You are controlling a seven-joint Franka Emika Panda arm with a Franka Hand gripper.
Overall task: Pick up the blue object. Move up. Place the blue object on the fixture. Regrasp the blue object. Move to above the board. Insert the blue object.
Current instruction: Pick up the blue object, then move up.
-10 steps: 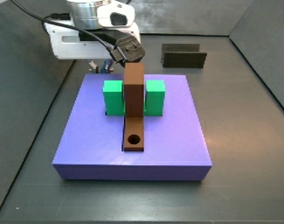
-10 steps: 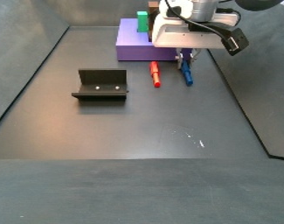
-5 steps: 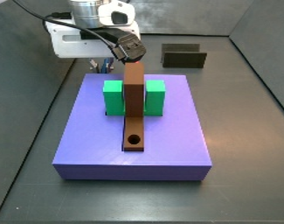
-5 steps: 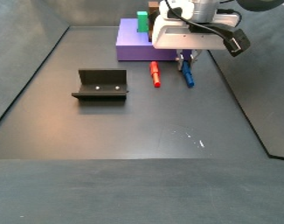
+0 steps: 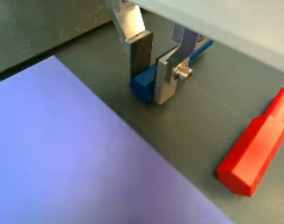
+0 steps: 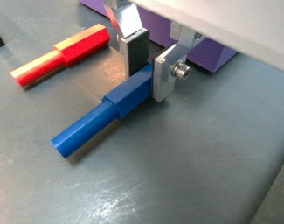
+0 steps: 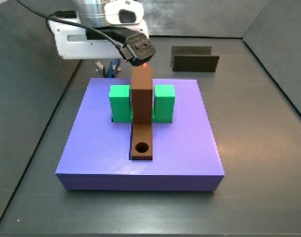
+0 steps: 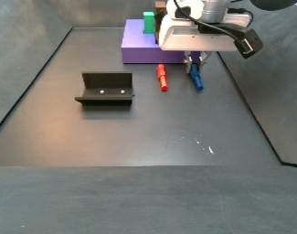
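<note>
A: Gripper [image 6: 148, 63] state?
B: Down at the floor just beside the board [image 8: 138, 50], fingers [image 6: 135, 54] either side of the blue peg [image 6: 100, 123]. Plates against its end, looks clamped, not lifted.

A: Peg location?
B: Flat on the floor beside the board, near the red peg [image 6: 60, 54], apart from it. Fixture [image 8: 104, 89] well away from the board.

A: Axis versus gripper?
B: Long axis across the jaw line, running away from the board. Grip at the board-side end, most of the length sticking out past the fingers. Straight lift likely next; off-centre hold, possible tilt.
</note>
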